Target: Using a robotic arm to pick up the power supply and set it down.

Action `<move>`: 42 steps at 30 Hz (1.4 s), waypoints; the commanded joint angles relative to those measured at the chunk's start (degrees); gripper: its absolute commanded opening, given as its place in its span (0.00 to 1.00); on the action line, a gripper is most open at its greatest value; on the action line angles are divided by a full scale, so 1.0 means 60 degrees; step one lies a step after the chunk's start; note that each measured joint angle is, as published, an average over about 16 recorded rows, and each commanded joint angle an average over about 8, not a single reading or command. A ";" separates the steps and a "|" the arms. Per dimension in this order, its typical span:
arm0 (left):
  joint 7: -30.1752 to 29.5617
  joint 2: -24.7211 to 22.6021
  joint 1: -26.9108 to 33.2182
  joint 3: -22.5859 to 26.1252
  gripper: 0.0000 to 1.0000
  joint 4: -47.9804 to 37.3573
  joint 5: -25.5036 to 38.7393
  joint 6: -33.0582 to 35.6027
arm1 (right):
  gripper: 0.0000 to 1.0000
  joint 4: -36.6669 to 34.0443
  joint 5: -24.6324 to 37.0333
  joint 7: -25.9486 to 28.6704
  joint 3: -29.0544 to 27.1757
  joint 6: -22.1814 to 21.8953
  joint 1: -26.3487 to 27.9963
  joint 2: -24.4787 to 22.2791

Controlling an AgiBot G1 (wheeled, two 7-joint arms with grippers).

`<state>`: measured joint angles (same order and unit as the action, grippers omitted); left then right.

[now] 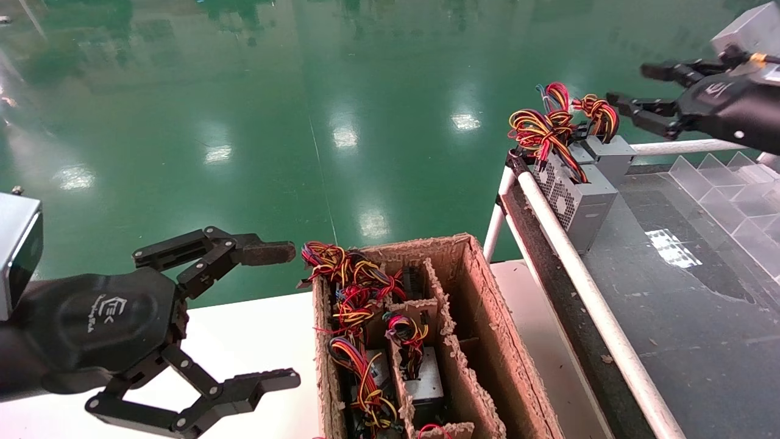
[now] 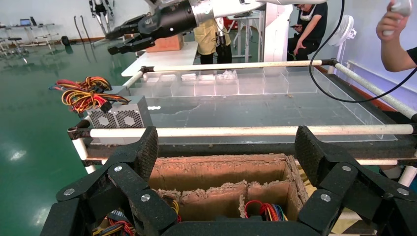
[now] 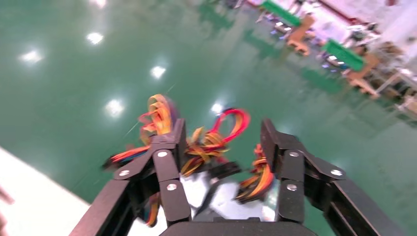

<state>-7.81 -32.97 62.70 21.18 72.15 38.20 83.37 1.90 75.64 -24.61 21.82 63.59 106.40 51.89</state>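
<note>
The right pincer (image 1: 634,91) hangs open just beyond the wire bundle (image 1: 551,125) of the power supply (image 1: 576,195), with nothing between its fingers. The supply stands at the far left corner of the belt (image 1: 670,292), against the white rail (image 1: 579,268), its grey body lying below and ahead of the pincer and its wires rising toward the fingertips. In the right wrist view the wires sit straight ahead between the two open fingers (image 3: 167,162). The body's long axis seems to run along the rail, so the fingers would likely have to drop past the wires to span the box. The left pincer (image 1: 274,314), also open and empty, hovers well apart beside the carton (image 1: 487,317), so the right arm is far nearer.
</note>
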 commanded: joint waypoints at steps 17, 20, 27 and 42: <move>0.0001 0.0000 0.0000 0.0000 1.00 -0.0002 -0.0001 0.0000 | 1.00 0.3024 -0.1538 0.1448 -0.0320 0.0869 -0.1899 -0.0741; 0.0001 0.0000 0.0000 0.0001 1.00 -0.0002 -0.0001 0.0000 | 1.00 0.3634 -0.1818 0.1752 -0.0364 0.1061 -0.2280 -0.0883; 0.0001 0.0000 0.0000 0.0001 1.00 -0.0002 -0.0001 -0.0001 | 1.00 0.5063 -0.2474 0.2464 -0.0468 0.1512 -0.3173 -0.1215; 0.0002 0.0001 0.0000 0.0002 1.00 -0.0002 -0.0002 -0.0001 | 1.00 0.8118 -0.3874 0.3986 -0.0689 0.2476 -0.5081 -0.1923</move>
<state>-7.80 -32.97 62.71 21.19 72.13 38.19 83.37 50.61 52.39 -0.70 17.68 78.45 75.92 40.35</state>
